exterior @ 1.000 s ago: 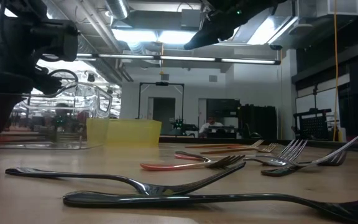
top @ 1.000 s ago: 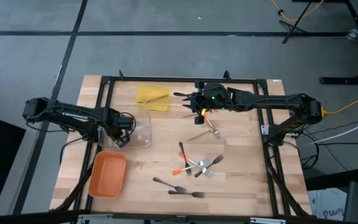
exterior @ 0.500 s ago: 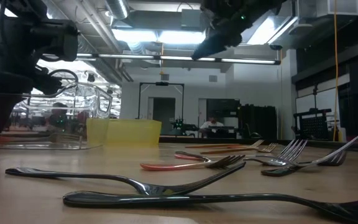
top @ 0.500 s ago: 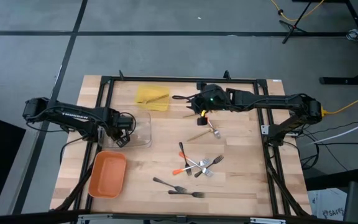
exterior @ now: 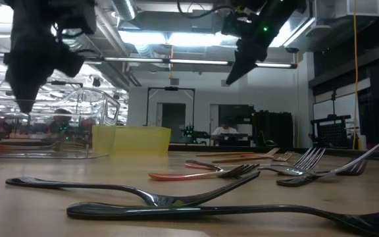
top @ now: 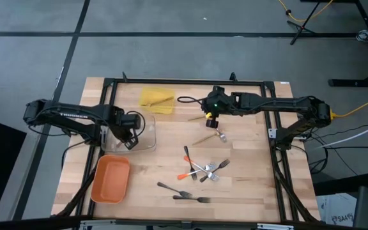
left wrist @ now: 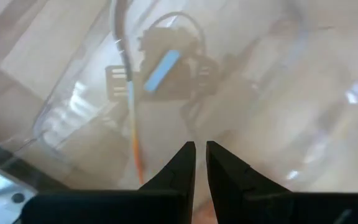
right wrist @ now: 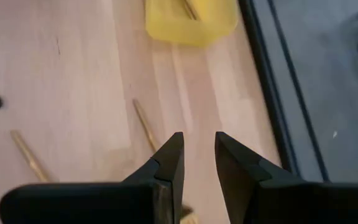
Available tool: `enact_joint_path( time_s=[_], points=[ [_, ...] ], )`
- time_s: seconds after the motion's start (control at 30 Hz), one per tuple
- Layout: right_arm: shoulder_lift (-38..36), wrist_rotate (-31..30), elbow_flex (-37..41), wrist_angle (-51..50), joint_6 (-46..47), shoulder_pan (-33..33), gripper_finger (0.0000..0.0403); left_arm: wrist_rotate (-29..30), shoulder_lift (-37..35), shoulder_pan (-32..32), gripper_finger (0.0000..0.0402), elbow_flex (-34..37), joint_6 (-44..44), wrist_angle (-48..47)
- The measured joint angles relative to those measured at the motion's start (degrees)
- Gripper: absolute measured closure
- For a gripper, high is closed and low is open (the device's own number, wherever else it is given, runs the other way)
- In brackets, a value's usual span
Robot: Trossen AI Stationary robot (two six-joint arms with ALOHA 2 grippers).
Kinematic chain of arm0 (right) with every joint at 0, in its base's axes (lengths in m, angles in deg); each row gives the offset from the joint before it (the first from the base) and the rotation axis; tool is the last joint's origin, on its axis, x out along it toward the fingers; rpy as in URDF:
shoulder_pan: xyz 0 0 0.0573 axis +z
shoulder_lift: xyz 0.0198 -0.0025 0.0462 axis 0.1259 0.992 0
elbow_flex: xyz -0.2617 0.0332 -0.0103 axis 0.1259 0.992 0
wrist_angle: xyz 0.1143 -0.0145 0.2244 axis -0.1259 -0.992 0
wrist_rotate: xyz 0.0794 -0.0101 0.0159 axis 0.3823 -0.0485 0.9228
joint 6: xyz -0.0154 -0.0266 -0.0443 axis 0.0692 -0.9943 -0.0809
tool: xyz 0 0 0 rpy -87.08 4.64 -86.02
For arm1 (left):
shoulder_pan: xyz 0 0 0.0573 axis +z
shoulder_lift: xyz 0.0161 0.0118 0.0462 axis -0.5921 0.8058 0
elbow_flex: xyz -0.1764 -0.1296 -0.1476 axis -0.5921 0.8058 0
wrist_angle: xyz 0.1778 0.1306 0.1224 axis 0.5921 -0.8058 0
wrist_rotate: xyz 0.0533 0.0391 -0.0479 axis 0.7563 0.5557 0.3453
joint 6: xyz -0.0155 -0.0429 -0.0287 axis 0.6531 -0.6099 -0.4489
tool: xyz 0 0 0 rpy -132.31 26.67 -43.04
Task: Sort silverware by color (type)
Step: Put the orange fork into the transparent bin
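While both tools hang empty, narrowly parted, forks (top: 203, 171) crowd the table (top: 248, 191).

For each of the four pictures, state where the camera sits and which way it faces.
High: overhead, straight down; both arms, yellow tray.
Low: table height, level across forks; arms overhead.
Left wrist: down into clear tray; left end effector.
Right wrist: down at table; right end effector.
Shared: yellow tray, high and right wrist.
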Motion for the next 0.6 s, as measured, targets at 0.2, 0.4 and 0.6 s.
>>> enact_joint_path(
  time_s=[0.2, 0.4, 0.6],
  points=[
    [0.00, 0.04, 0.00, -6.51, 8.72, 0.00, 0.0322, -1.10, 0.00, 0.00, 0.0368, -5.08, 0.15, -0.09],
    [0.00, 3.90, 0.97, -12.72, 17.52, -1.55, 0.0322, -1.08, 0.00, 0.00, 0.0368, -9.69, 4.75, -0.16],
    [0.02, 14.06, 5.51, -10.35, 23.47, -5.36, 0.0322, -0.42, 0.00, -0.01, 0.0368, -13.32, 8.57, -0.09]
  ],
)
